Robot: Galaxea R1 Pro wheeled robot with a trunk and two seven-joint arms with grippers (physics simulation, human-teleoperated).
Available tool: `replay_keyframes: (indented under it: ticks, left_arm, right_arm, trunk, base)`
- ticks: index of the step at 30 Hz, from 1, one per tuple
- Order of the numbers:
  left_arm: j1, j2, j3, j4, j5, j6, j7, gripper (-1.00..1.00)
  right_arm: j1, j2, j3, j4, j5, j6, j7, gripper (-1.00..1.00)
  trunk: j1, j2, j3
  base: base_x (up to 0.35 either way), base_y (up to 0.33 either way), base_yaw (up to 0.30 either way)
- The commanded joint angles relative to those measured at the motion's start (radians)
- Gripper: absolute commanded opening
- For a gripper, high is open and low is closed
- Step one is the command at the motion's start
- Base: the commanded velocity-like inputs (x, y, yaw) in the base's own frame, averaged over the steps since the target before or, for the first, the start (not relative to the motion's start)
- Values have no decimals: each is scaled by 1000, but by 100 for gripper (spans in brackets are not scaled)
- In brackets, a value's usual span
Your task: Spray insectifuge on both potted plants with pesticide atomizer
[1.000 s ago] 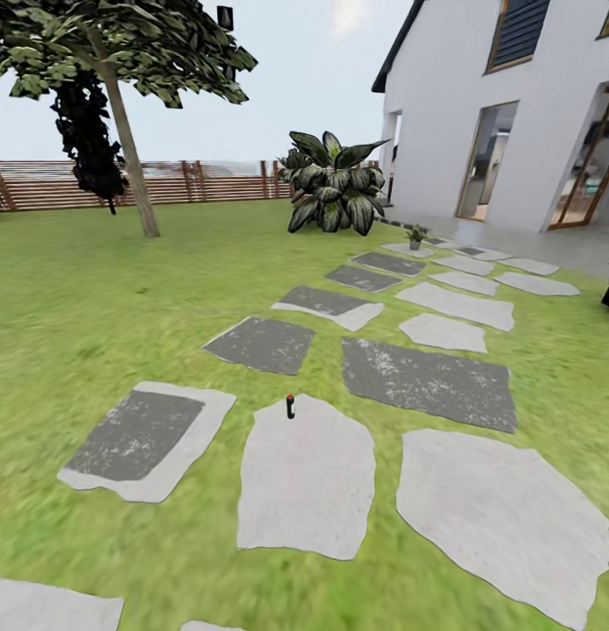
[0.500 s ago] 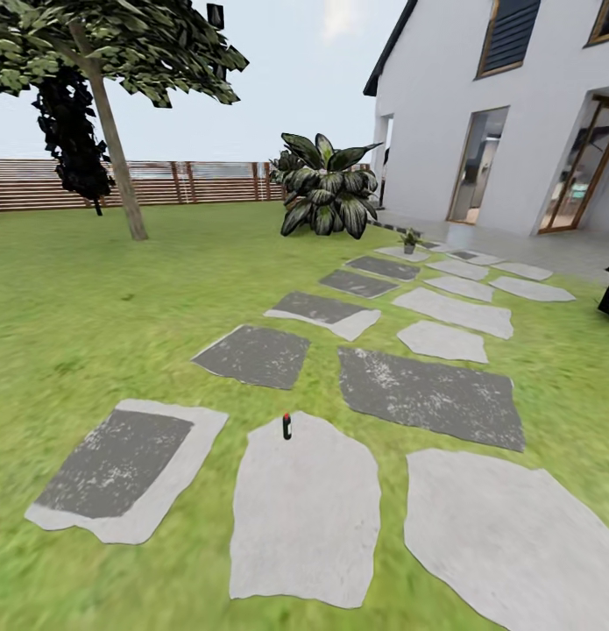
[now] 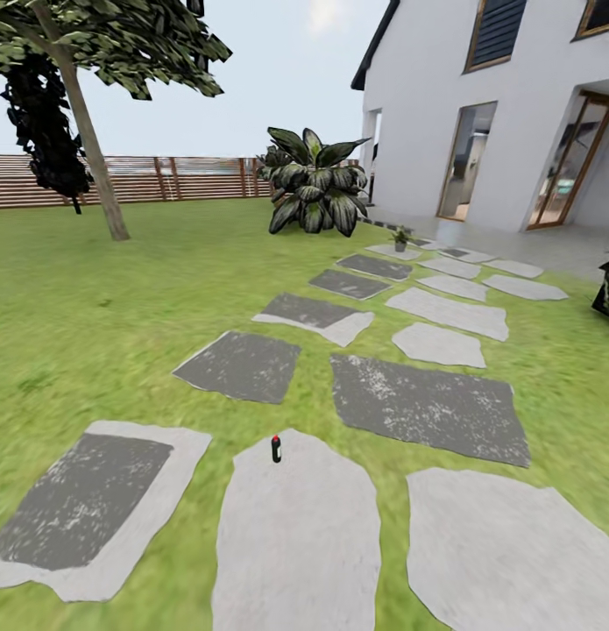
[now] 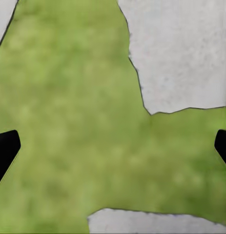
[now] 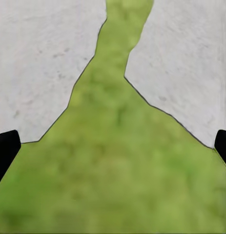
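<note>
atomizer (image 3: 275, 449) upright, red cap up, on pale stepping stone (image 3: 297, 543) | both hands wide, empty

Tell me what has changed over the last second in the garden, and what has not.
The camera has moved: the robot rolled forward along the path and turned a little, so the small dark red-capped bottle on its pale stepping stone now sits lower and nearer in the head view, while the tree has slid left. Nothing was taken hold of or let go. The bottle stands upright on the same stone; the small potted plant near the house has not moved.
</note>
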Motion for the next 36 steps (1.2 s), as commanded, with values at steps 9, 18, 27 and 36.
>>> replay_keyframes:
  ticks: [9, 18, 27, 36]
  left_arm:
    - [0, 0, 2, 0, 0, -3, 0, 100]
    - [0, 0, 1, 0, 0, -2, 0, 100]
    - [0, -1, 1, 0, -1, -1, 0, 100]
    - [-119, -13, -2, -7, 0, 25, 27, 100]
  right_arm:
    - [-1, 0, 0, 2, 0, -3, 0, 100]
    - [-1, 0, 0, 2, 0, -3, 0, 100]
    - [-1, 0, 0, 2, 1, -3, -1, 100]
    - [-15, -3, -1, -80, 3, -1, -2, 100]
  trunk:
    - [0, 0, -1]
    - [0, 0, -1]
    - [0, 0, 0]
    - [0, 0, 0]
  base:
    - [334, 49, -253]
    - [292, 215, -259]
    - [121, 101, -172]
    - [5, 4, -11]
